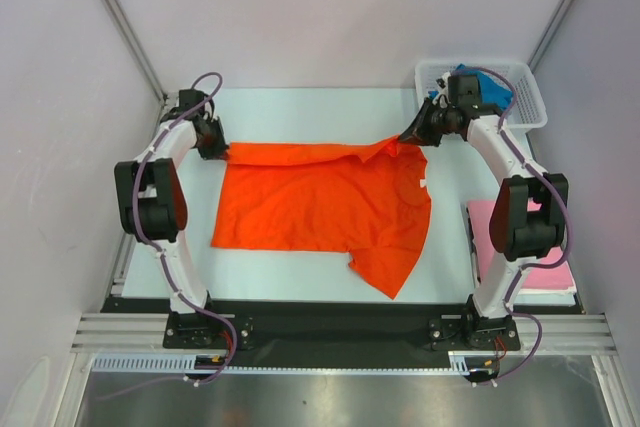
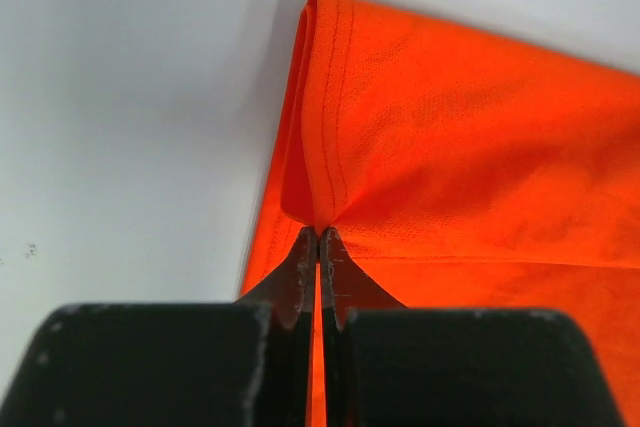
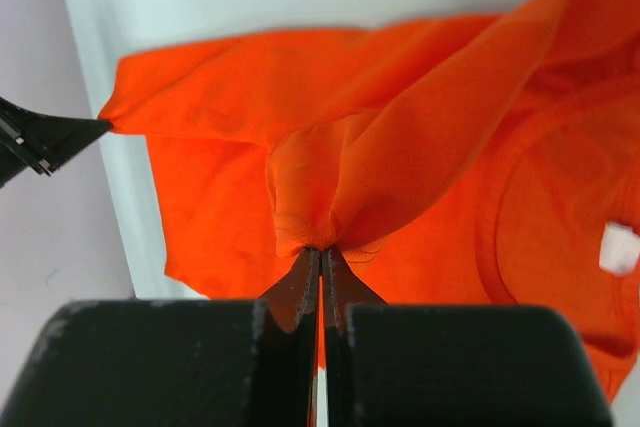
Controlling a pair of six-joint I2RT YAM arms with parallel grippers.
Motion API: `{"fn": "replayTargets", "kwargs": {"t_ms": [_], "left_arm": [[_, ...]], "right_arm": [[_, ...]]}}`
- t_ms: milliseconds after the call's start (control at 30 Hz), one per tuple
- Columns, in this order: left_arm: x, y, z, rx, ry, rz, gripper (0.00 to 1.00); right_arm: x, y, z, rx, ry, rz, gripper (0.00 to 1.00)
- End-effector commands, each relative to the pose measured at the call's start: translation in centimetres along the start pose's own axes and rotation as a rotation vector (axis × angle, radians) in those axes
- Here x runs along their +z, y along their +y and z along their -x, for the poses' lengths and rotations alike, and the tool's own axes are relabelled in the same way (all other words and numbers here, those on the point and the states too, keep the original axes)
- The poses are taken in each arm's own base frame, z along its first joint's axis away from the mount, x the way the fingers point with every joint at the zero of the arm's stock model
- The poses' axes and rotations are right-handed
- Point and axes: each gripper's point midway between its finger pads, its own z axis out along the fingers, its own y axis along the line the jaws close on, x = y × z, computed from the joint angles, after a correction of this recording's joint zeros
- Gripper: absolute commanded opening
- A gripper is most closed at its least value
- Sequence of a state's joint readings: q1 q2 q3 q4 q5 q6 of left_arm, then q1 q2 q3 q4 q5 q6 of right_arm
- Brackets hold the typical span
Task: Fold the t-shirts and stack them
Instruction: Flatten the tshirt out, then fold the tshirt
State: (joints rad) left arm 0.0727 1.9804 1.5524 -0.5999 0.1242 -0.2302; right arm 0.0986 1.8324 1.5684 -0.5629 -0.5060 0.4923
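Note:
The orange-red t-shirt [image 1: 320,209] lies spread across the middle of the table, its far edge folded over and lifted. My left gripper [image 1: 218,150] is shut on its far left corner, seen in the left wrist view [image 2: 319,233] pinching a hemmed fold [image 2: 420,147]. My right gripper [image 1: 412,136] is shut on the far right part, a bunched sleeve in the right wrist view [image 3: 321,250], with the shirt [image 3: 420,147] hanging beyond it. The pink t-shirt [image 1: 522,247] lies folded at the right, partly behind my right arm. The blue t-shirt [image 1: 490,87] sits in the basket.
A white plastic mesh basket [image 1: 530,97] stands at the far right corner, right behind my right gripper. A white label [image 3: 620,247] shows inside the shirt's collar. The enclosure walls close in the left, right and far sides.

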Motion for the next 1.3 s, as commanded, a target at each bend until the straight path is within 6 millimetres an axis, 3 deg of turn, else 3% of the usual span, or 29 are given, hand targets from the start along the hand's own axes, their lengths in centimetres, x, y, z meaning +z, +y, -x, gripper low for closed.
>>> {"fn": "replayTargets", "kwargs": {"t_ms": [0,200,633,900,1000,1267], "left_arm": [[-0.3,0.0,-0.3,0.011,0.041,-0.023,0.0],[1.1,0.1,-1.8,0.004,0.104,-0.03,0.0],[2.6,1.2,-3.2,-0.002,0.159,0.005,0.0],[2.1,0.8,-1.1,-0.022,0.102,0.0,0.0],[1.6,0.1,1.4,-0.039,0.046,-0.018,0.01],[1.6,-0.4,5.1,-0.069,-0.012,-0.061,0.0]], "right_arm": [[-1.5,-0.3,-1.9,-0.006,0.062,-0.026,0.0],[-0.6,-2.9,-3.6,-0.017,0.116,-0.094,0.0],[0.5,-4.8,-5.2,-0.01,0.165,-0.137,0.0],[0.9,-5.4,-5.4,-0.019,0.176,-0.159,0.0],[1.1,-5.3,-4.5,-0.024,0.155,-0.156,0.0],[1.7,-3.3,-0.4,-0.046,0.09,-0.133,0.0]]}}
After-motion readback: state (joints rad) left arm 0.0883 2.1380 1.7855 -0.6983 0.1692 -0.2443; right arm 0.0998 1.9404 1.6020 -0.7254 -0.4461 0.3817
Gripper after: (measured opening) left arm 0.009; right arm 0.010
